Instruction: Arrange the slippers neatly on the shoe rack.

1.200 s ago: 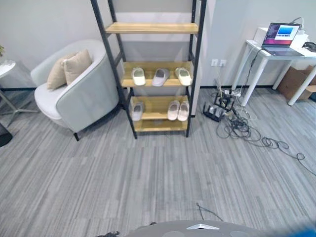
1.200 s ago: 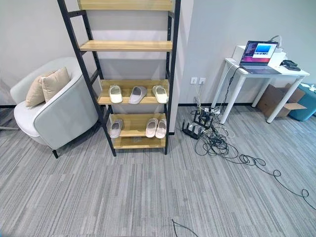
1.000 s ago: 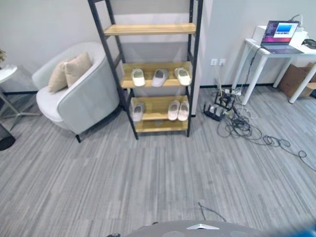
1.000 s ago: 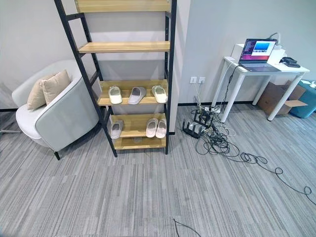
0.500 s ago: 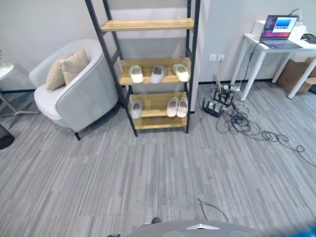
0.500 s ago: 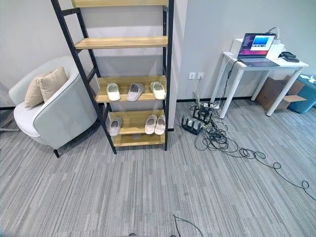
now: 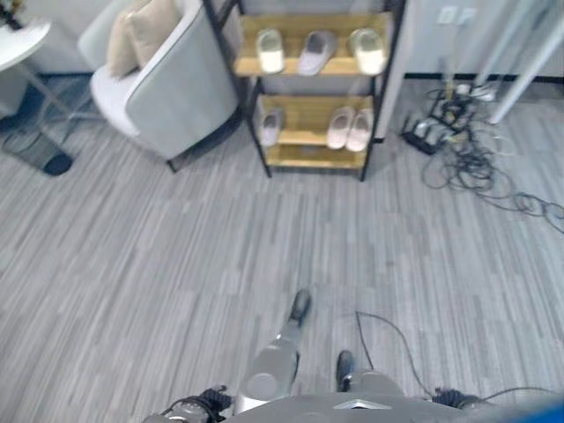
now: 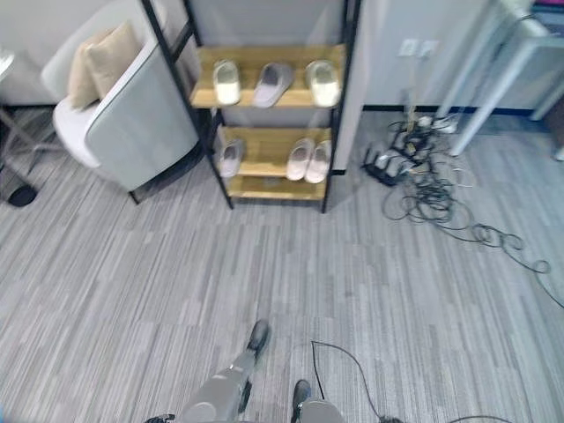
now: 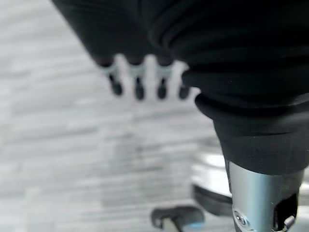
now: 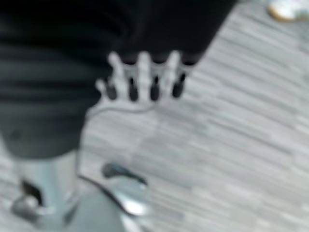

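Six slippers (image 8: 270, 85) sit on the shoe rack (image 8: 345, 97), well away. Left hand (image 9: 145, 79) and right hand (image 10: 142, 79) hang with fingers released, empty (cables (image 8: 432, 207) could snag, I'd guess).

The rack (image 8: 339, 106) has black posts and pale honey-wood shelves. On its upper shelf sit a cream-white slipper (image 8: 226, 83), a grey slipper (image 8: 272, 84) and another cream-white one (image 8: 322, 83); on the shelf below, a grey slipper (image 8: 232, 159) and a pair (image 8: 307, 159) in pinkish white. Beside the rack, the armchair (image 8: 141, 123) is pale grey with a white seat and beige cushions (image 8: 99, 60). The floor (image 8: 132, 264) before the rack is grey, streaked in lighter and darker strips. Black cables (image 8: 432, 198) tangle on the rack's other side.
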You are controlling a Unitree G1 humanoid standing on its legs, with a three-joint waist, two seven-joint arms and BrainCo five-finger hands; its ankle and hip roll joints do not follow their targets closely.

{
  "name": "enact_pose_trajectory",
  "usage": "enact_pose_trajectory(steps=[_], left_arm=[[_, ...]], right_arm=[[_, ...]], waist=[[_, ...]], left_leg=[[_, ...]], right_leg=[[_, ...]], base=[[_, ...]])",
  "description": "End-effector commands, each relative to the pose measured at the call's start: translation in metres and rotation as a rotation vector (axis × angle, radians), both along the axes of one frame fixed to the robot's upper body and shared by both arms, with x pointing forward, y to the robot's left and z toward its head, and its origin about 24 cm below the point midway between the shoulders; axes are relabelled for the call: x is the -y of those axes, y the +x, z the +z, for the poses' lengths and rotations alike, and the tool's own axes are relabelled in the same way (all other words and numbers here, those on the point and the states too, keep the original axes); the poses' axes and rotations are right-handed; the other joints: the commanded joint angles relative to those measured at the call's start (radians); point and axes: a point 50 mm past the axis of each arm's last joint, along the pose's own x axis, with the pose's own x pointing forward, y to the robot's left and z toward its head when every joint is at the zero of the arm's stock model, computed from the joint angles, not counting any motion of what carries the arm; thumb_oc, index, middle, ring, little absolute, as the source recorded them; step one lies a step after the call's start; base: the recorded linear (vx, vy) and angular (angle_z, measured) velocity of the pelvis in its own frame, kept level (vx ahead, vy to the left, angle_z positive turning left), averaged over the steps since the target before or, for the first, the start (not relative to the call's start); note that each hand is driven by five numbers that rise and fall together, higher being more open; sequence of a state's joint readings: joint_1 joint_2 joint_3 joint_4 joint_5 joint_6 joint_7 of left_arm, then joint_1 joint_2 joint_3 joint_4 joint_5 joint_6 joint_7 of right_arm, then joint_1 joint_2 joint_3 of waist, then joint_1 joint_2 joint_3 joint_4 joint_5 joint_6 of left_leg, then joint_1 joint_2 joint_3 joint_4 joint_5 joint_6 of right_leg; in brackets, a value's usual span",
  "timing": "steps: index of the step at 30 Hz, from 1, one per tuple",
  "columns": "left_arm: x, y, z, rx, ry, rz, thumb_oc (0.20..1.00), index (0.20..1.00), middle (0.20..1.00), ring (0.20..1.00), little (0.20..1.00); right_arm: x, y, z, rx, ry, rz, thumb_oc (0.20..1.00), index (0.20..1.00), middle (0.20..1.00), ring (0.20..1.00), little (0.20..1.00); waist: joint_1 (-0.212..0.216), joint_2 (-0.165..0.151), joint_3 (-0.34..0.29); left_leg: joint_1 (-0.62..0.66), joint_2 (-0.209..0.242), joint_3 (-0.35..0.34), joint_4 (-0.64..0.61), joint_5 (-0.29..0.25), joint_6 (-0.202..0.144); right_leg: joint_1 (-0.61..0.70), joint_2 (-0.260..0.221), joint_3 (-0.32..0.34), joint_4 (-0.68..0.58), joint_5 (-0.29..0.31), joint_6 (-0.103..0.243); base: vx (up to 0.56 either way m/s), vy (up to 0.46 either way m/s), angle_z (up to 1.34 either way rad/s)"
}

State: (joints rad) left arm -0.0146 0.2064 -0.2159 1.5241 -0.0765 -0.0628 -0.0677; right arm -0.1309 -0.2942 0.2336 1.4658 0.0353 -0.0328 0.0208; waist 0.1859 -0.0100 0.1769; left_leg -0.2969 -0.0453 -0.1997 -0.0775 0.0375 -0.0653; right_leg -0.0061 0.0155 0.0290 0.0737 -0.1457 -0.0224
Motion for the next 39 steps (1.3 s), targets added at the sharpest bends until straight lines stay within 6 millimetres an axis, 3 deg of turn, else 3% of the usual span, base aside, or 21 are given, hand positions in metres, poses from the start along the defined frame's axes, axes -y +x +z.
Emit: enact_pose_trajectory(steps=[1,2,3,4,5,6,7,9,13,15,17,18,20,23,25,26,27,29,32,39], left_arm=[[-0.017,0.011,0.005,0.034,0.044,-0.043,1.0,1.0,1.0,1.0,1.0],[-0.017,0.024,0.006,0.077,0.046,-0.078,1.0,1.0,1.0,1.0,1.0],[-0.017,0.024,0.006,0.077,0.045,-0.078,1.0,1.0,1.0,1.0,1.0],[-0.018,0.031,0.008,0.098,0.049,-0.095,1.0,1.0,1.0,1.0,1.0],[-0.018,0.04,0.009,0.123,0.052,-0.107,1.0,1.0,1.0,1.0,1.0],[-0.019,0.062,0.014,0.191,0.065,-0.116,1.0,1.0,1.0,1.0,1.0],[-0.019,0.062,0.014,0.191,0.065,-0.116,1.0,1.0,1.0,1.0,1.0],[-0.014,0.085,0.019,0.265,0.054,-0.136,1.0,1.0,1.0,1.0,1.0],[-0.008,0.091,0.019,0.276,0.046,-0.179,1.0,1.0,1.0,1.0,1.0],[-0.007,0.088,0.018,0.258,0.05,-0.217,1.0,1.0,1.0,1.0,1.0],[-0.009,0.077,0.015,0.222,0.059,-0.217,1.0,1.0,1.0,1.0,1.0],[-0.008,0.067,0.012,0.196,0.048,-0.198,1.0,1.0,1.0,1.0,1.0],[-0.008,0.07,0.013,0.217,0.052,-0.181,1.0,1.0,1.0,1.0,1.0],[-0.009,0.073,0.014,0.227,0.057,-0.171,1.0,1.0,1.0,1.0,1.0],[-0.008,0.075,0.015,0.245,0.065,-0.154,1.0,1.0,1.0,1.0,1.0],[-0.008,0.074,0.014,0.243,0.071,-0.147,1.0,1.0,1.0,1.0,1.0],[-0.008,0.074,0.014,0.243,0.071,-0.147,1.0,1.0,1.0,1.0,1.0],[-0.01,0.074,0.015,0.247,0.093,-0.139,1.0,1.0,1.0,1.0,1.0],[-0.009,0.064,0.012,0.215,0.105,-0.139,1.0,1.0,1.0,1.0,1.0],[-0.012,0.055,0.011,0.191,0.115,-0.157,1.0,1.0,1.0,1.0,1.0]], right_arm=[[0.002,-0.02,-0.003,-0.033,-0.001,0.076,1.0,1.0,1.0,1.0,1.0],[-0.003,-0.01,-0.002,-0.004,0.005,0.094,1.0,1.0,1.0,1.0,1.0],[-0.003,-0.01,-0.002,-0.004,0.005,0.094,1.0,1.0,1.0,1.0,1.0],[-0.004,-0.007,-0.002,0.009,0.005,0.101,1.0,1.0,1.0,1.0,1.0],[-0.005,-0.005,-0.002,0.017,0.005,0.105,1.0,1.0,1.0,1.0,1.0],[-0.009,-0.006,-0.003,0.018,0.008,0.112,1.0,1.0,1.0,1.0,1.0],[-0.009,-0.006,-0.003,0.018,0.008,0.112,1.0,1.0,1.0,1.0,1.0],[-0.011,-0.01,-0.004,-0.002,0.007,0.134,1.0,1.0,1.0,1.0,1.0],[-0.009,-0.019,-0.005,-0.026,0.0,0.124,1.0,1.0,1.0,1.0,1.0],[-0.004,-0.029,-0.006,-0.06,-0.007,0.105,1.0,1.0,1.0,1.0,1.0],[-0.002,-0.036,-0.006,-0.073,-0.012,0.09,1.0,1.0,1.0,1.0,1.0],[0.0,-0.039,-0.006,-0.077,-0.011,0.076,1.0,1.0,1.0,1.0,1.0],[0.003,-0.035,-0.005,-0.055,-0.024,0.06,1.0,1.0,1.0,1.0,1.0],[0.006,-0.033,-0.003,-0.046,-0.034,0.054,1.0,1.0,1.0,1.0,1.0],[0.012,-0.02,0.001,-0.004,-0.056,0.051,1.0,1.0,1.0,1.0,1.0],[0.014,-0.014,0.003,0.023,-0.069,0.047,1.0,1.0,1.0,1.0,1.0],[0.014,-0.014,0.003,0.023,-0.069,0.047,1.0,1.0,1.0,1.0,1.0],[0.018,-0.006,0.006,0.056,-0.09,0.047,1.0,1.0,1.0,1.0,1.0],[0.017,-0.006,0.005,0.041,-0.116,0.089,1.0,1.0,1.0,1.0,1.0],[0.007,-0.028,-0.002,-0.031,-0.087,0.103,1.0,1.0,1.0,1.0,1.0]], waist=[[0.004,-0.066,-0.069],[-0.013,-0.062,-0.062],[-0.013,-0.061,-0.064],[-0.024,-0.048,-0.059],[-0.038,-0.028,-0.053],[-0.073,-0.001,-0.024],[-0.074,0.0,-0.025],[-0.112,0.012,-0.01],[-0.182,0.019,0.014],[-0.195,0.004,0.003],[-0.204,-0.004,-0.02],[-0.205,-0.001,-0.033],[-0.201,-0.013,-0.015],[-0.197,-0.02,-0.008],[-0.17,-0.032,-0.003],[-0.152,-0.019,-0.006],[-0.152,-0.019,-0.005],[-0.134,-0.01,-0.01],[-0.123,0.004,-0.042],[-0.124,-0.009,-0.116]], left_leg=[[-0.108,-0.081,0.059,0.19,0.075,0.078],[-0.047,-0.097,0.067,0.184,0.038,0.1],[-0.049,-0.095,0.067,0.184,0.039,0.1],[-0.015,-0.09,0.064,0.178,0.026,0.109],[0.022,-0.076,0.051,0.167,0.012,0.117],[0.101,-0.063,0.006,0.13,-0.007,0.123],[0.1,-0.063,0.005,0.129,-0.006,0.123],[0.181,-0.049,-0.044,0.096,-0.034,0.113],[0.296,-0.018,-0.066,0.055,-0.091,0.088],[0.311,-0.016,-0.069,0.07,-0.125,0.084],[0.345,0.003,-0.064,0.064,-0.148,0.073],[0.348,0.031,-0.065,0.108,-0.153,0.043],[0.263,0.026,-0.064,0.266,-0.115,0.009],[0.227,0.031,-0.052,0.308,-0.113,0.009],[0.152,0.063,-0.028,0.26,-0.11,0.023],[0.11,0.065,-0.05,0.151,-0.028,0.02],[0.111,0.066,-0.05,0.15,-0.028,0.02],[0.063,0.049,-0.067,0.008,0.029,0.014],[0.102,0.031,-0.048,-0.01,0.061,0.025],[0.175,0.021,0.014,-0.009,0.039,0.044]], right_leg=[[0.197,-0.134,-0.026,0.059,0.039,0.172],[0.133,-0.16,-0.023,0.211,0.198,0.191],[0.131,-0.158,-0.023,0.21,0.2,0.191],[0.088,-0.161,-0.025,0.274,0.244,0.182],[0.034,-0.151,-0.031,0.327,0.248,0.165],[-0.055,-0.109,-0.061,0.358,0.131,0.128],[-0.056,-0.108,-0.062,0.357,0.132,0.128],[-0.131,-0.085,-0.118,0.207,0.061,0.111],[-0.197,-0.103,-0.1,-0.061,0.159,0.131],[-0.183,-0.105,-0.077,-0.112,0.17,0.134],[-0.163,-0.088,-0.065,-0.089,0.171,0.116],[-0.143,-0.07,-0.08,-0.06,0.148,0.1],[-0.123,-0.063,-0.083,-0.037,0.11,0.077],[-0.114,-0.062,-0.088,-0.027,0.091,0.064],[-0.078,-0.055,-0.106,-0.012,0.055,0.052],[-0.042,-0.032,-0.098,-0.023,0.037,0.054],[-0.041,-0.032,-0.098,-0.024,0.037,0.054],[0.004,-0.022,-0.069,-0.039,0.014,0.061],[0.052,-0.02,-0.037,-0.023,-0.003,0.073],[0.086,-0.082,-0.027,-0.102,0.049,0.112]], base=[[0.56,0.332,-0.37],[0.4,0.246,-0.32],[0.4,0.229,-0.23],[0.28,0.144,0.05],[0.54,0.206,0.0],[0.4,0.134,0.2],[0.39,0.061,0.17],[0.48,-0.076,0.62],[0.42,-0.156,0.72],[0.29,-0.171,0.65],[0.35,-0.195,0.72],[0.34,-0.168,0.79],[0.15,-0.104,0.44],[0.06,-0.036,0.18],[0.24,-0.026,0.35],[0.25,0.017,0.21],[0.26,0.055,0.14],[0.21,0.094,-0.14],[0.28,0.208,-0.21],[0.15,0.101,-0.65]])
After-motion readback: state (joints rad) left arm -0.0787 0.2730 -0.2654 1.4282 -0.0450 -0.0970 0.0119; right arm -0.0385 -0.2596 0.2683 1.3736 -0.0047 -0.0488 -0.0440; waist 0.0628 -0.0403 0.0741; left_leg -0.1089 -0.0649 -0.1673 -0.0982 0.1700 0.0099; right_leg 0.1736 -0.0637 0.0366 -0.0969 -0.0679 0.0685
